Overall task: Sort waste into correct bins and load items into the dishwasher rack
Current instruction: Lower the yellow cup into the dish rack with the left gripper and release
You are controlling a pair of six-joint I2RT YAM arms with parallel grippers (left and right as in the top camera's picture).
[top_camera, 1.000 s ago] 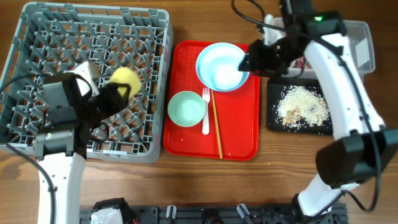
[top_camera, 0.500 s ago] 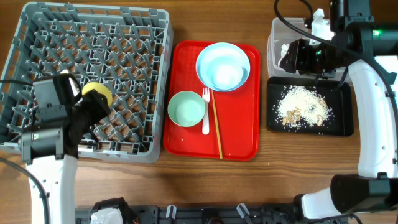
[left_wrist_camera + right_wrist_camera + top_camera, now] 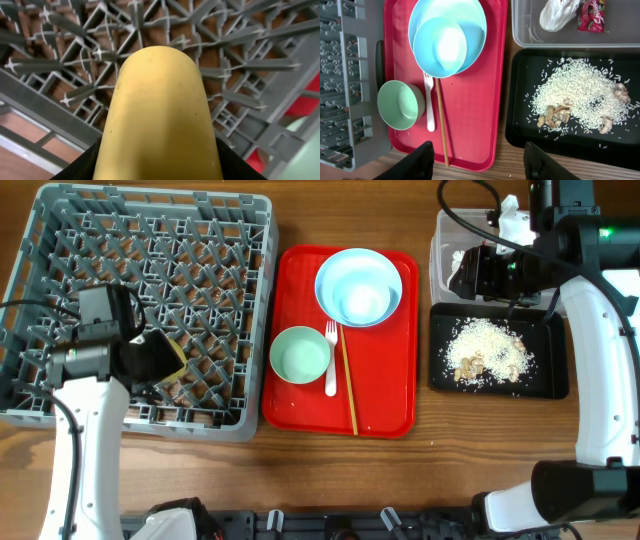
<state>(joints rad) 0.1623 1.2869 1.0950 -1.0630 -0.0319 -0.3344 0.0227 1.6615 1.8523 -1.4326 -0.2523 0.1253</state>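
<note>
A: From overhead, where is the yellow cup (image 3: 176, 348)?
B: Lower left of the frame, over the lower right part of the dishwasher rack (image 3: 150, 193). The left gripper (image 3: 165, 360) mostly hides it and is clamped on it. Whether it touches the pegs I cannot tell
A: And the rest of the table?
B: In the middle, the red tray (image 3: 385, 405) carries the pale-blue plate (image 3: 328, 272) with the pale-blue bowl (image 3: 363, 300) on it. The green bowl (image 3: 300, 355) sits below, with the fork (image 3: 331, 365) and chopsticks (image 3: 349, 385) just beside it. At upper right the right gripper (image 3: 468, 272) hangs over the clear tub (image 3: 437, 265). The black tray (image 3: 548, 385) beneath it holds the crumbs (image 3: 487, 352)
A: Left wrist view?
B: The cup fills the centre, its rounded end toward the grey lattice. Dark fingers (image 3: 80, 167) press both its sides at the bottom edge
A: Right wrist view?
B: The fingers (image 3: 422, 160) stand apart at the bottom edge with nothing between them. The tissue (image 3: 559, 12) and wrapper (image 3: 592, 9) lie in the clear tub at upper right. The crumbs are spread in the black tray at right, and the dishes sit on the red tray at left
</note>
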